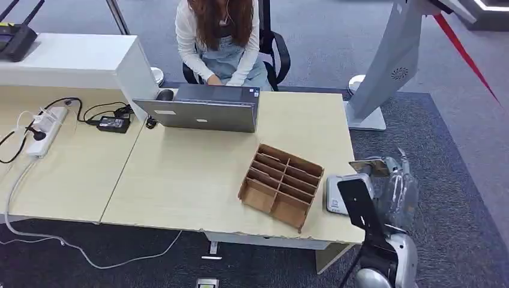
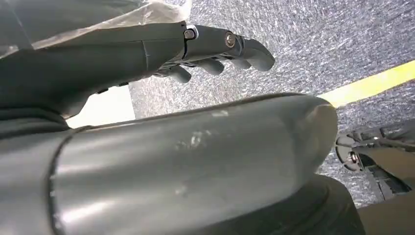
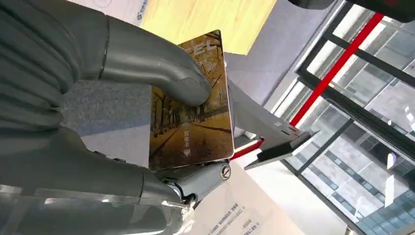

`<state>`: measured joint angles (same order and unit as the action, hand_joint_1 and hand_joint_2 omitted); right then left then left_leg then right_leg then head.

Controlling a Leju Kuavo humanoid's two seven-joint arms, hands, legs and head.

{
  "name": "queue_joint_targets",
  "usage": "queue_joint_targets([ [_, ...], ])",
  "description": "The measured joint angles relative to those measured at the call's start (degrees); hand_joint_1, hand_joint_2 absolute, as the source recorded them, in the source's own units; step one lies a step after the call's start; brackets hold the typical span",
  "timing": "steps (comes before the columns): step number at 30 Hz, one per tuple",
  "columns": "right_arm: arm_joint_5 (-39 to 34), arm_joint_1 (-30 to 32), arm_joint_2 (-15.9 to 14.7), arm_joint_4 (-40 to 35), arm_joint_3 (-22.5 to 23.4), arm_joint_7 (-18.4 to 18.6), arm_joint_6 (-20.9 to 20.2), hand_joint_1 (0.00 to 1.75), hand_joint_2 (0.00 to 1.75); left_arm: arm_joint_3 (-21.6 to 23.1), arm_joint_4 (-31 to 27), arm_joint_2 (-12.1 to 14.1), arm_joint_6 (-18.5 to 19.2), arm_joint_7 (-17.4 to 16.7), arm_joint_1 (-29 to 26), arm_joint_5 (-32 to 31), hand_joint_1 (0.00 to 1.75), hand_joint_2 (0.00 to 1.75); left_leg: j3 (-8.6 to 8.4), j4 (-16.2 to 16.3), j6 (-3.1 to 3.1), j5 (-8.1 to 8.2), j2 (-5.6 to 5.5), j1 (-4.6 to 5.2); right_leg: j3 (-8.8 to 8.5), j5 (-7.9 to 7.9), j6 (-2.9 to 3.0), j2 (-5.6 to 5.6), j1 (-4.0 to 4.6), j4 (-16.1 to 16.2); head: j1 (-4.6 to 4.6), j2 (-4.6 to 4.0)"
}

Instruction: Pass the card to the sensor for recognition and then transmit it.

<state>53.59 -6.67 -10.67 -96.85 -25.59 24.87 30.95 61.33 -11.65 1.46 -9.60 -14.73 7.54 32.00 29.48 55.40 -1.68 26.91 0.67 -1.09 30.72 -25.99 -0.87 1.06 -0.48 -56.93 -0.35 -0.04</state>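
Note:
My right hand hovers just off the table's right front corner and pinches a card between thumb and fingers. In the right wrist view the card is golden-brown with a tree-lined avenue printed on it, and the thumb presses on its face. The sensor, a flat white-grey pad, lies on the table corner just left of that hand, partly hidden by a black part of my arm. My left hand hangs over grey carpet with its fingers loosely extended and nothing in them.
A brown cardboard divider box sits beside the sensor. A person works at a laptop at the table's far side. A white kiosk stand rises at the right rear. A power strip and cables lie at the left.

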Motion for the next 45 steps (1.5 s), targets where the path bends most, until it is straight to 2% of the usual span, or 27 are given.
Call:
queue_joint_targets([
  [5,-1.91,0.49,-0.3,1.65,0.06,2.78,-0.48,1.75,1.75,0.0,0.0,-0.02,0.37,0.04,0.0,-0.11,0.0,0.0,-0.01,0.0,0.0,0.0,0.0,0.0,0.01,0.0,0.0,0.0,0.0,0.0,0.0,0.0],
  [8,-5.8,1.06,-1.53,4.4,0.37,0.54,0.2,1.75,1.75,0.0,0.0,-0.07,0.11,-0.2,-0.03,-0.2,0.0,0.0,0.02,0.0,0.0,0.01,0.01,0.01,0.01,0.0,0.0,0.0,-0.01,0.0,0.0,0.0],
  [11,-10.25,-0.36,-2.25,10.92,1.29,-3.37,3.17,1.75,1.75,0.0,0.0,-0.11,-0.11,-0.63,0.01,-0.31,0.0,0.0,0.02,0.0,0.01,0.01,0.02,0.01,0.01,0.0,-0.01,0.0,-0.02,0.0,0.0,0.0],
  [13,-11.17,-1.35,-2.29,14.87,1.7,-3.25,4.48,1.75,1.75,0.0,0.0,-0.11,-0.11,-0.63,0.07,-0.35,0.0,0.0,0.0,0.02,0.03,-0.01,0.01,0.03,0.0,0.01,-0.02,0.01,-0.04,0.0,0.0,0.0],
  [18,-7.41,-1.92,-2.64,21.47,1.79,2.3,4.87,1.75,1.75,0.0,0.0,-0.11,-0.11,-1.2,0.02,-0.35,0.0,0.0,0.01,0.01,0.03,-0.02,-0.03,0.01,0.0,0.01,-0.02,0.03,-0.03,0.0,0.0,0.0],
  [25,-6.47,-2.58,-2.58,29.83,1.68,4.24,4.96,1.75,1.75,-0.02,0.0,-0.11,-0.22,-1.31,0.04,-0.37,0.0,0.0,0.03,0.01,0.03,-0.01,-0.04,0.02,0.01,0.0,-0.03,0.03,-0.03,0.0,0.0,0.0],
  [35,-8.81,-2.91,-2.05,37.09,1.42,4.11,5.53,1.75,1.75,-0.02,0.0,-0.11,-0.18,-1.53,0.05,-0.74,0.0,0.0,0.02,0.01,0.03,-0.02,-0.04,0.02,0.0,0.01,-0.03,0.03,-0.04,0.0,0.0,0.0],
  [45,-9.64,-3.87,-1.48,40.53,1.4,3.08,6.67,1.75,1.75,-0.02,0.0,-0.11,-0.17,-1.68,0.07,-0.77,0.0,0.0,-0.01,0.01,0.03,-0.01,-0.02,0.02,-0.02,0.01,-0.03,0.03,-0.03,0.0,0.0,0.0],
])
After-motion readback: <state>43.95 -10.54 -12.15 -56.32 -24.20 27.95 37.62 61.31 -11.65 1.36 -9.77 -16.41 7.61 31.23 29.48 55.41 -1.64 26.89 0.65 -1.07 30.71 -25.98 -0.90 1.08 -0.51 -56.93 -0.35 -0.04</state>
